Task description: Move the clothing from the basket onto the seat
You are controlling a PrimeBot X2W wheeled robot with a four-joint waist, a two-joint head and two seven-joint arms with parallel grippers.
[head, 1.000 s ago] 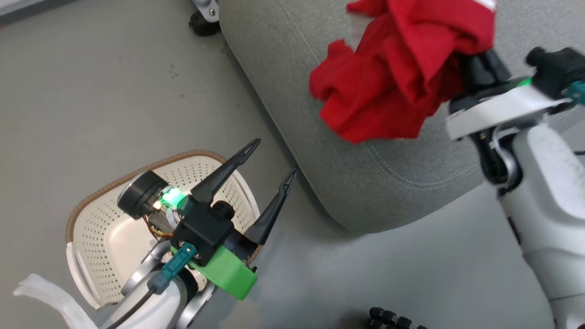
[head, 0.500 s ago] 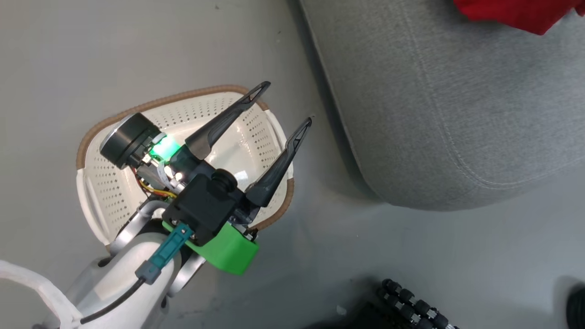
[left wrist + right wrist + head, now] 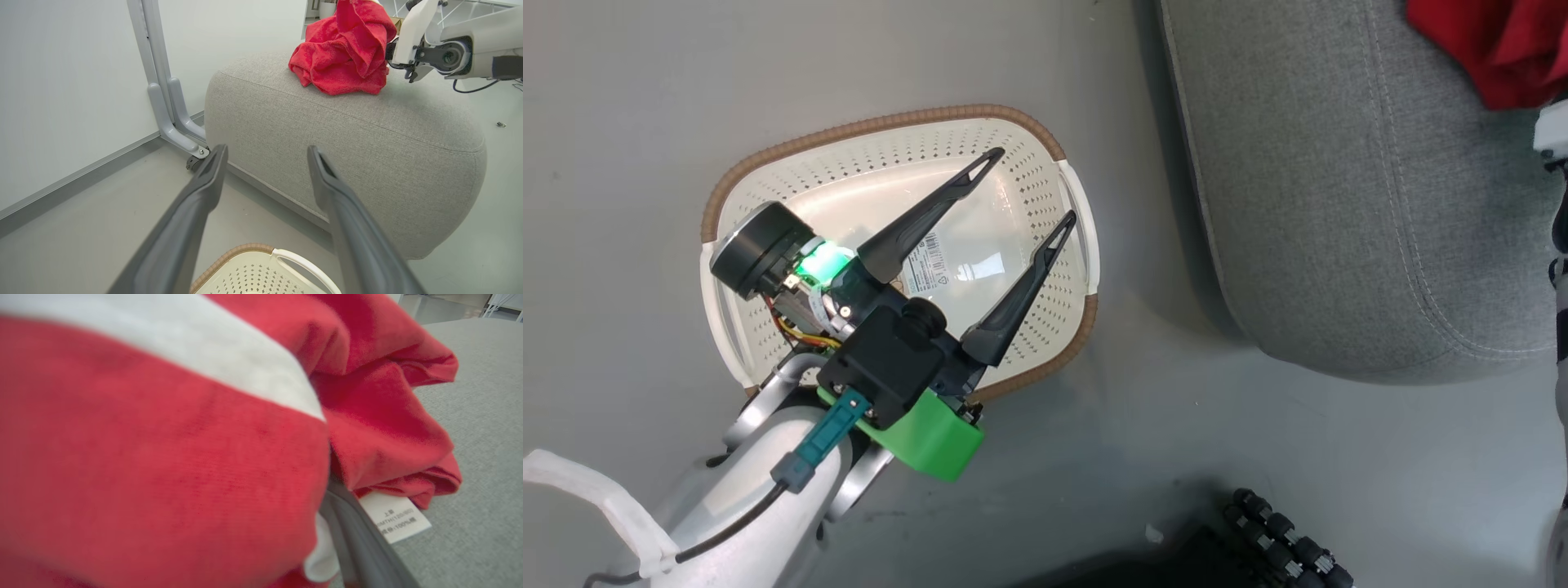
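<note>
**A:** What has changed in the last second?

**B:** The head camera has swung. The basket is now whole in its view, and the clothing shows at the top right corner instead of mid-frame.

**A:** Where is the clothing?

**B:** Bunched on top of the seat, out of the empty basket. I judge this to be the set-down.

**A:** And the hands?

**B:** The left gripper hangs over the basket, spread wide and holding nothing. The right gripper is buried in red folds. One finger shows, but I cannot tell whether it is pinching.

**A:** Next?

**B:** Probably back the right gripper out without dragging cloth.

**A:** Surroundings?

**B:** A smooth grey floor, a white wall and a metal frame leg beside the seat.
</note>
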